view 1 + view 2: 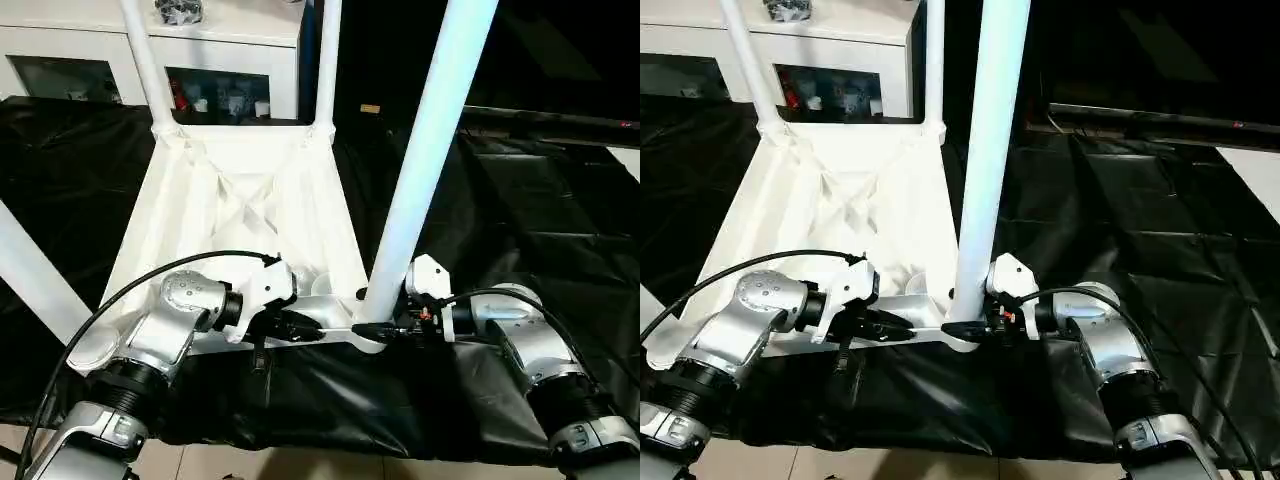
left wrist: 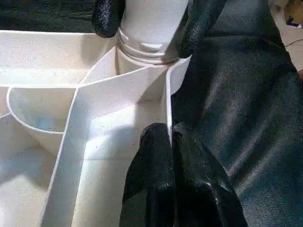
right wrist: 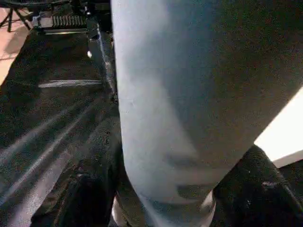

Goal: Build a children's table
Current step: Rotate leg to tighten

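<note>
Both end effectors work the tabletop's (image 1: 235, 215) near edge on the black-covered bench (image 1: 520, 230) — left (image 1: 300, 325) pinched shut on the rim. Right (image 1: 385, 328) straddles the near leg (image 1: 425, 160) at its socket, fingers (image 2: 199, 21) on each side — 4 legs stand upright.

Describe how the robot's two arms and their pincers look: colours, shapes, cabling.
Both forearms are silver metal with rounded joint housings and ribbed black collars near the picture's bottom. White moulded wrist brackets carry the left pincer and right pincer, each with two glossy black fingers. A black cable arcs over the left arm; another loops over the right, where small red wiring shows at the wrist.
</note>
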`<state>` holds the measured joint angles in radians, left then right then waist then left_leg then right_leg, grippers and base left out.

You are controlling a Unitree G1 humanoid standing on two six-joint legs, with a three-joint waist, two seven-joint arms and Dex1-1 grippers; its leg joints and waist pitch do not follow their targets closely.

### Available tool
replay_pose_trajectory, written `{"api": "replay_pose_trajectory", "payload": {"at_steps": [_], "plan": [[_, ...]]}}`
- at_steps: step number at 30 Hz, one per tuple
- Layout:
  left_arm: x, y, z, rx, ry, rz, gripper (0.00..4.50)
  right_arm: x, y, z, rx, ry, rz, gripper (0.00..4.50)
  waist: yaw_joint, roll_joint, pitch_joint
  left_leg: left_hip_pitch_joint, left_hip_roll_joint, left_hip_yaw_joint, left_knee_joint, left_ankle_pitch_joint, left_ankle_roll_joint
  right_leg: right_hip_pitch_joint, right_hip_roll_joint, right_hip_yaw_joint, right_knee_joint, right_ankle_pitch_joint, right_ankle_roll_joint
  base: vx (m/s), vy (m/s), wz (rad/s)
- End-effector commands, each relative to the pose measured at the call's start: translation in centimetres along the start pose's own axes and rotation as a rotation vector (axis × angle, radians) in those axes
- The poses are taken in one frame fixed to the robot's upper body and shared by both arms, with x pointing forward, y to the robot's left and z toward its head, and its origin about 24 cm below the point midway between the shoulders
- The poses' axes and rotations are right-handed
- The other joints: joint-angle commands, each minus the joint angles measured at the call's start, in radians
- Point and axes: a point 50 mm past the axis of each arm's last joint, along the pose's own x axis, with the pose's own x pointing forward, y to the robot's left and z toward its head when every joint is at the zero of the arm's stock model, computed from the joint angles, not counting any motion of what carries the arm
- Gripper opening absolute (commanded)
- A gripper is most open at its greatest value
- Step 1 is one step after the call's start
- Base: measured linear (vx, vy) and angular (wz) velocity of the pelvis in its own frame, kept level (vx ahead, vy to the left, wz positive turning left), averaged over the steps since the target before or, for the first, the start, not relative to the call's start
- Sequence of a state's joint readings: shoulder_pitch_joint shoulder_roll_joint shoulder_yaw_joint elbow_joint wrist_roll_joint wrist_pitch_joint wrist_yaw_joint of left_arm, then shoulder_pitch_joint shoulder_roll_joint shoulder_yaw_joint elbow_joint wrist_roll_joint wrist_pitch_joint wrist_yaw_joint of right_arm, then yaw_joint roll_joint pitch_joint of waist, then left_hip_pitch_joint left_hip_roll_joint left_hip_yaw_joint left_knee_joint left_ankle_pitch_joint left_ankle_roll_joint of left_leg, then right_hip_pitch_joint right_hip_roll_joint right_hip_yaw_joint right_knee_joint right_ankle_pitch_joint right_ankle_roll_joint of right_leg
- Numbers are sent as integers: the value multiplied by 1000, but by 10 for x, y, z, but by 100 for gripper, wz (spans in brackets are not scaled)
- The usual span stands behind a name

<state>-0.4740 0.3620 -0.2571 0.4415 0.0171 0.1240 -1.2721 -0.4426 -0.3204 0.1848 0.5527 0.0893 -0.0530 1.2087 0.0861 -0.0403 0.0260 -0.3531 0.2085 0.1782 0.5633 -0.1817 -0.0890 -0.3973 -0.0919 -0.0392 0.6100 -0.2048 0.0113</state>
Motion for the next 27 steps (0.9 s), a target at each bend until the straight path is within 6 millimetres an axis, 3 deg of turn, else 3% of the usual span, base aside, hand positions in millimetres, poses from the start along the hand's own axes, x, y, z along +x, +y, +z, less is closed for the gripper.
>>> {"api": "replay_pose_trajectory", "payload": {"at_steps": [1,3,5,6,9,12,16,17,18,21,27], "plan": [[20,8,9,-47,-54,198,0,35,7,-10,91,13,-89,243,-10,-3,-32,2,21,3,-69,-268,30,36,-36,30,-79,-211,-213,0,0,0],[25,8,10,-61,-54,235,0,40,5,-11,107,7,-156,242,-14,-5,-29,7,17,-1,-72,-329,-2,31,-40,29,-92,-367,-174,0,0,0],[35,6,12,-78,-55,266,0,48,1,-14,150,21,-261,237,-15,-5,-32,10,18,-3,-72,-333,-7,28,-42,31,-95,-403,-154,0,0,0],[44,4,14,-91,-59,279,0,55,-2,-15,181,24,-337,227,-28,-6,-27,3,15,-7,-76,-355,-13,26,-39,28,-103,-456,-127,0,0,0],[54,2,19,-101,-66,289,0,65,-3,-14,215,18,-411,208,-38,-6,-28,3,13,-10,-75,-375,-7,19,-42,28,-112,-517,-95,0,0,0],[73,0,32,-99,-67,322,0,88,-6,-7,266,28,-550,208,-46,-5,-28,0,12,-12,-77,-372,-11,18,-38,26,-110,-506,-95,0,0,0],[79,1,39,-77,-68,326,0,98,-3,-1,221,30,-526,208,-53,-4,-31,-4,9,-11,-74,-377,0,19,-38,25,-111,-493,-85,0,0,0],[79,1,39,-72,-70,325,0,98,-3,1,220,15,-514,208,-53,-5,-32,-5,9,-11,-74,-373,3,19,-37,25,-112,-484,-86,0,0,0],[79,1,40,-70,-71,324,0,98,-3,1,220,8,-509,256,-51,-4,-32,-6,10,-9,-74,-360,12,19,-36,27,-109,-451,-94,0,0,0],[73,1,37,-34,-70,299,0,93,-3,3,277,-62,-450,269,-50,-3,-33,-8,11,-6,-73,-343,21,22,-34,28,-104,-396,-114,0,0,0],[60,1,32,-16,-80,266,0,79,-6,-3,194,-20,-419,334,-48,-4,-33,-8,13,-7,-75,-345,22,25,-37,27,-105,-404,-124,0,0,0]]}}
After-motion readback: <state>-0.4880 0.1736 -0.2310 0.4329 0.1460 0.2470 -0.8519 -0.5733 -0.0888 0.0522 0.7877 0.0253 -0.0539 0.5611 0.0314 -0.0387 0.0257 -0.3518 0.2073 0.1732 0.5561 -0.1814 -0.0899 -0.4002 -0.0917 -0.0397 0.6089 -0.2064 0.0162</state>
